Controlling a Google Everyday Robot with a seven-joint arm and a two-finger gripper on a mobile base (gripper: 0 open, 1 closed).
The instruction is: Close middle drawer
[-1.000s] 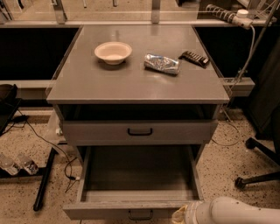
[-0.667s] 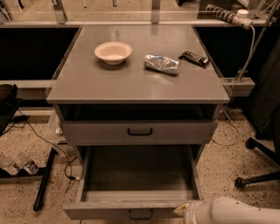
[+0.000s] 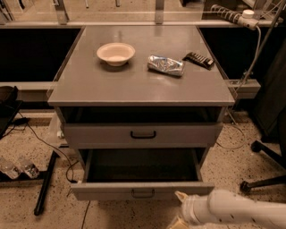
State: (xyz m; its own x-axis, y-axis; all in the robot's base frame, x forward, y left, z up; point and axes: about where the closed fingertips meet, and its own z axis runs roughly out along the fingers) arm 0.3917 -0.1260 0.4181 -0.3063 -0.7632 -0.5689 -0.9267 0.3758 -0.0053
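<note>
The middle drawer had slid partway in since a second earlier but still stood open. My claw sat just before its front, right of centre; it was mostly open.

Speckled beige terrazzo floor, dim warm light. Long grey metal bench frame across the back, dark space beneath it, grey horizontal rail lower left. Black office-chair base with castor at right. Black pole lying tilted on the floor at left, thin black cable near it, two clear plastic bottles just beside. White cable and power strip top right. Gripper low at the bottom edge, right of centre, over the floor.
</note>
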